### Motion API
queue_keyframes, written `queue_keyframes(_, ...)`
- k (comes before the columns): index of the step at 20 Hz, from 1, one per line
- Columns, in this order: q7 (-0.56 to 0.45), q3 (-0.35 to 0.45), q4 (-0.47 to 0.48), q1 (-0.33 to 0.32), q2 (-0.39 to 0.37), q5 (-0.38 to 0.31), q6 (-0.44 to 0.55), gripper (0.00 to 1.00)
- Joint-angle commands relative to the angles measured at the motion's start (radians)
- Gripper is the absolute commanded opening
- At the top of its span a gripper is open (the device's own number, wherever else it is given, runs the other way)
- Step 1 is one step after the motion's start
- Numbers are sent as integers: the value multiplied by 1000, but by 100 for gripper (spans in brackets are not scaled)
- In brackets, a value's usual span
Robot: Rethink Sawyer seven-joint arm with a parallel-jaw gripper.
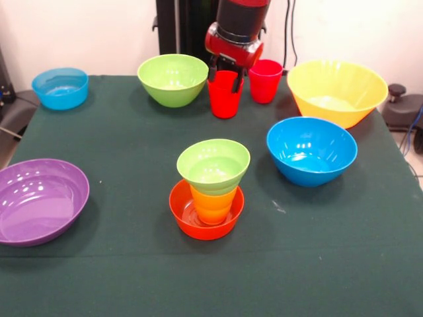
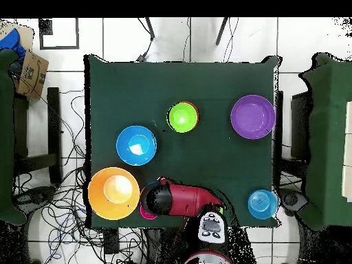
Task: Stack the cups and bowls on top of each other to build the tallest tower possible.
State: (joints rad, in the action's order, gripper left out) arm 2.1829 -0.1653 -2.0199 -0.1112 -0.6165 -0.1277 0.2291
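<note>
The tower (image 1: 210, 188) stands three pieces high near the middle of the tabletop (image 1: 132, 277): a small orange bowl (image 1: 187, 218) at the bottom, a yellow-orange cup (image 1: 213, 206) seated in it, and a small green bowl (image 1: 213, 165) resting on that cup. The step in hand looks like fetching the next piece, the red cup (image 1: 224, 98), which stands upright on the tabletop well behind the tower, between a larger green bowl (image 1: 173, 79) and a pink-magenta cup (image 1: 265, 80). The end effector (image 1: 226, 74) is down over the red cup with its dark fingers (image 1: 213, 69) straddling the rim; whether they already pinch the wall I cannot tell. Next, by my reckoning, comes a firm closure on the rim, a straight lift clear of the pink-magenta cup just beside it, then a carry forward to the tower and a centred lowering into the small green bowl, which sits wide on a narrow cup and may tip.
</note>
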Motion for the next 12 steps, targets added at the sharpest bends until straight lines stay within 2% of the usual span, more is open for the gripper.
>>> queue_keyframes(1,119,67,-44,12,68,-11,-91,100)
queue_keyframes(7,112,101,-52,-5,66,20,-28,100)
queue_keyframes(12,118,102,-57,-4,73,25,-26,100)
